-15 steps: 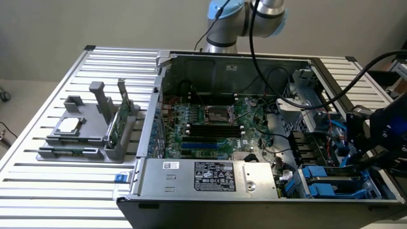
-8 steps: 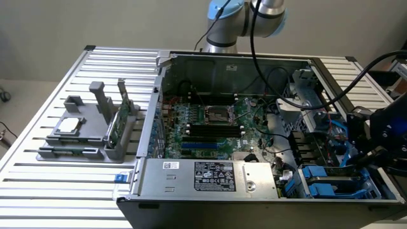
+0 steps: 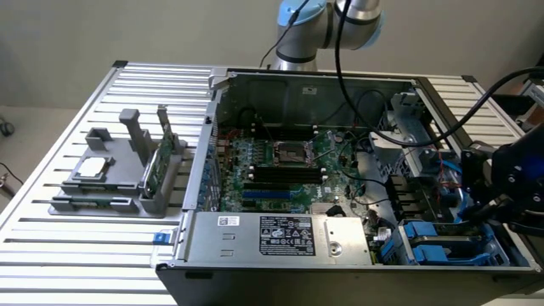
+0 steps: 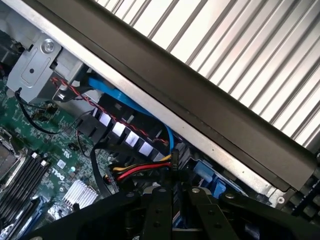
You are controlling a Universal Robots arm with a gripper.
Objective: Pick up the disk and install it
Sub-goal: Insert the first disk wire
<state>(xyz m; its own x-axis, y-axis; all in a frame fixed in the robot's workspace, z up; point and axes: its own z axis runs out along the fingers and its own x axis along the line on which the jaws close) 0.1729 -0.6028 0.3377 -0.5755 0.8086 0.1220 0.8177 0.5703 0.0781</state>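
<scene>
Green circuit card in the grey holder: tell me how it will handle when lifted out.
The green circuit card is thin and board-like, so probably stiff and light. It stands on edge in the grey holder, so it would likely tip if set down unsupported.

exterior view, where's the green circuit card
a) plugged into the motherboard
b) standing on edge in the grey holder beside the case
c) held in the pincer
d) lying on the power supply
b: the green circuit card stands on edge in the grey holder on the slatted table, to the exterior view's left of the open computer case.
</scene>
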